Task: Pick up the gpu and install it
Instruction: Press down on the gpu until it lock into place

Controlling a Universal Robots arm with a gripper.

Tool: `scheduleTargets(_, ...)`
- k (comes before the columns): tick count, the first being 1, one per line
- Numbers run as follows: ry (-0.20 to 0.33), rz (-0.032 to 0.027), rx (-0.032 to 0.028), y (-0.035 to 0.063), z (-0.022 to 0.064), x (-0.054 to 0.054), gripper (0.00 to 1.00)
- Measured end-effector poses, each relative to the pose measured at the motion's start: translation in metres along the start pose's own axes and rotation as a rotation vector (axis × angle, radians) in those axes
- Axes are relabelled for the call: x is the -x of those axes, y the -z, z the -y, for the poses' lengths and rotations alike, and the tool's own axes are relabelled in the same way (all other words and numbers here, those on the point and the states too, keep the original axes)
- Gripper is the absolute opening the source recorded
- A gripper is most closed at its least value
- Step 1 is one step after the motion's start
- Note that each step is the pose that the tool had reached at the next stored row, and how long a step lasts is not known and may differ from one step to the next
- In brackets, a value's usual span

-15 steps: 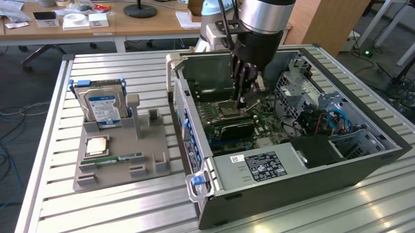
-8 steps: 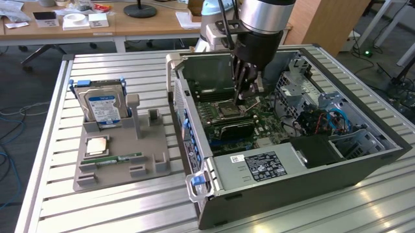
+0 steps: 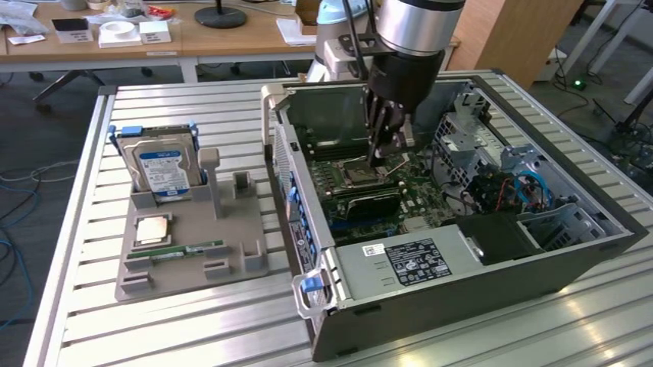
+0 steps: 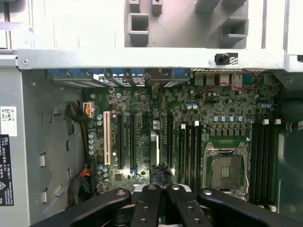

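The gpu (image 3: 368, 203), a dark-faced card with a green edge, stands on edge in a slot of the motherboard (image 3: 414, 187) inside the open computer case (image 3: 449, 264). My gripper (image 3: 380, 157) reaches down into the case, just above and behind the card and beside the CPU socket (image 3: 359, 180). In the wrist view the gripper (image 4: 161, 178) has its black fingers (image 4: 147, 205) pressed together over the row of expansion slots (image 4: 127, 142), with nothing held between them. I cannot tell whether the fingertips touch the card.
On the exterior view's left a grey holder (image 3: 235, 264) carries a hard drive (image 3: 164, 170), a CPU chip (image 3: 153, 228) and a memory stick (image 3: 189, 250). The case's walls, drive cage (image 3: 556, 218) and power supply (image 3: 408, 264) hem in the gripper.
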State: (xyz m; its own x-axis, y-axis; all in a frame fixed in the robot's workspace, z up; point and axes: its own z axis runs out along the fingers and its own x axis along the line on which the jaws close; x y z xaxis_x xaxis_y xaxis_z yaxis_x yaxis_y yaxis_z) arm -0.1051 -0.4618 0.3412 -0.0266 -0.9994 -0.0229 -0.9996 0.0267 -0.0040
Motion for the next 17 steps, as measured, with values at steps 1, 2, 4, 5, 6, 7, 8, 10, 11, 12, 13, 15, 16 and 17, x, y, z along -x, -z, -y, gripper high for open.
scheduleTargets(1,0.000,0.0000,0.0000,-0.0018,0.0000,0.000,0.11)
scheduleTargets(2,0.000,0.0001,-0.0001,-0.0036,0.0000,0.000,0.11)
scheduleTargets(4,0.000,0.0000,0.0000,-0.0072,0.0000,0.000,0.11)
scheduleTargets(5,0.000,0.0000,0.0000,-0.0091,0.0000,0.000,0.11)
scheduleTargets(6,0.000,0.0000,0.0000,-0.0109,0.0000,0.000,0.11)
scheduleTargets(7,0.000,-0.0001,0.0000,-0.0127,0.0000,0.000,0.11)
scheduleTargets(8,0.000,0.0000,0.0000,-0.0146,0.0003,0.000,0.11)
scheduleTargets(10,0.000,0.0000,0.0000,-0.0177,0.0029,0.000,0.11)
scheduleTargets(11,0.000,0.0000,0.0000,-0.0190,0.0044,0.000,0.11)
scheduleTargets(12,0.000,0.0000,0.0000,-0.0200,0.0053,0.000,0.11)
scheduleTargets(13,0.000,0.0000,0.0000,-0.0209,0.0059,0.000,0.11)
scheduleTargets(15,0.000,-0.0001,0.0001,-0.0240,0.0060,0.000,0.11)
scheduleTargets(16,0.000,-0.0002,0.0001,-0.0257,0.0061,0.001,0.11)
scheduleTargets(17,0.000,-0.0003,0.0001,-0.0271,0.0061,0.002,0.11)
